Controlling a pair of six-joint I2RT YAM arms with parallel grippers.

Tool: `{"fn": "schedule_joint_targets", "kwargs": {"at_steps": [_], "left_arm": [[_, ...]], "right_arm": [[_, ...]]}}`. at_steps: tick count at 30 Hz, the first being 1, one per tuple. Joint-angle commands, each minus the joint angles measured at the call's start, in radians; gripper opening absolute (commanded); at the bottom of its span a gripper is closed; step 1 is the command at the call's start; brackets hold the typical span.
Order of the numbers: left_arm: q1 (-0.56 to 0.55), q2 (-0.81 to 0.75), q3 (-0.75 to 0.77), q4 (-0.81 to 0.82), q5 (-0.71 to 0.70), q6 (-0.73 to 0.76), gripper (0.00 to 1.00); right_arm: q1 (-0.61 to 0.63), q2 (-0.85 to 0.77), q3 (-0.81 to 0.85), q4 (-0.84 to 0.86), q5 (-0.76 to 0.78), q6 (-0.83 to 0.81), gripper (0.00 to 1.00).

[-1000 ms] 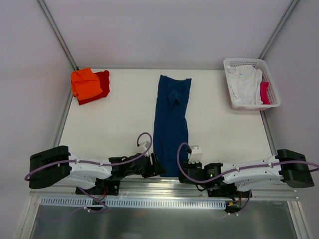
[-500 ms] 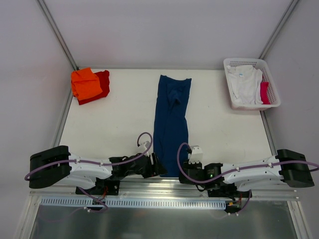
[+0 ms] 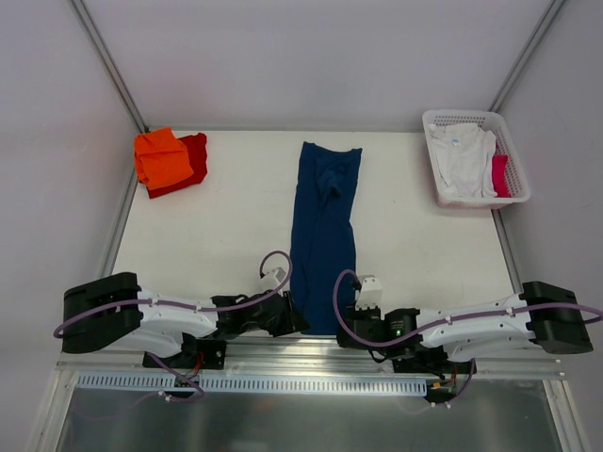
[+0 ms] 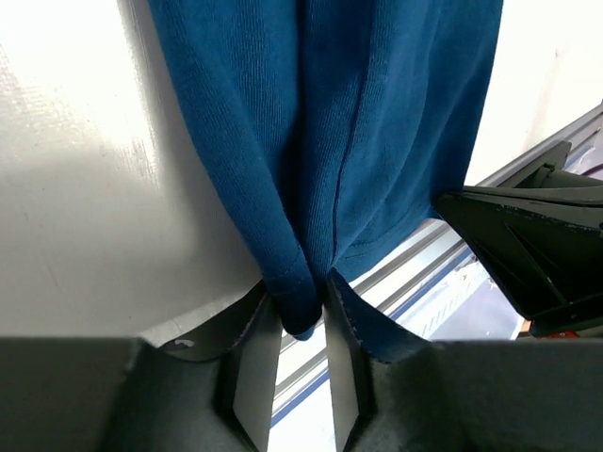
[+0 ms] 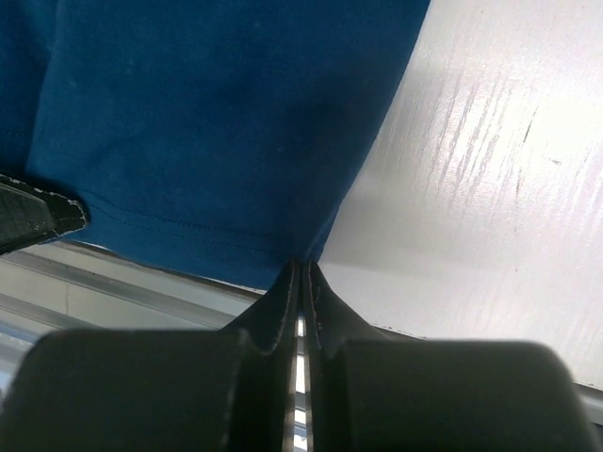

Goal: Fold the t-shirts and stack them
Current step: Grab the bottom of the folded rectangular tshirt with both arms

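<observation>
Navy blue soft cloth t-shirt (image 3: 325, 226) lies as a long narrow strip down the middle of the white table (image 3: 207, 245), hem at the near edge; left gripper (image 4: 297, 315) is clamped on the bunched near-left hem corner; right gripper (image 5: 301, 271) has its jaws together at the near-right corner, catch on cloth not discernible. Judgement: step in hand is folding hem toward collar; confirm the right grip, lift both corners level, carry them away together, strip kept taut. Folded orange t-shirt (image 3: 160, 155) sits on a red t-shirt (image 3: 193, 155) far left; white plastic lattice basket (image 3: 515, 184) far right.
</observation>
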Motion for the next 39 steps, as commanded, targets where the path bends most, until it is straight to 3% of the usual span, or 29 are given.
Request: {"fn": "schedule_joint_targets", "kwargs": {"at_steps": [1,4,5,6,16,23,30,39], "left_arm": [[-0.007,0.079,-0.048,-0.293,-0.059,0.062,0.24],[-0.007,0.085,-0.043,-0.291,-0.059,0.066,0.12],[-0.007,0.086,-0.041,-0.291,-0.061,0.068,0.01],[-0.007,0.088,-0.038,-0.291,-0.061,0.069,0.00],[-0.007,0.102,0.057,-0.319,-0.056,0.120,0.00],[-0.001,-0.006,0.164,-0.483,-0.116,0.207,0.00],[0.088,-0.073,0.264,-0.550,-0.134,0.328,0.00],[0.176,-0.044,0.402,-0.556,-0.142,0.468,0.00]], "right_arm": [[0.007,0.016,0.036,-0.012,0.024,0.022,0.00],[0.005,0.022,0.037,-0.015,0.023,0.022,0.00],[0.005,0.021,0.037,-0.013,0.026,0.022,0.00],[0.007,0.020,0.037,-0.015,0.024,0.022,0.00],[0.005,0.008,0.086,-0.081,0.066,-0.007,0.00],[0.000,-0.019,0.136,-0.176,0.153,-0.039,0.00],[-0.052,-0.068,0.156,-0.196,0.179,-0.108,0.00],[-0.170,-0.127,0.203,-0.193,0.202,-0.277,0.00]]}}
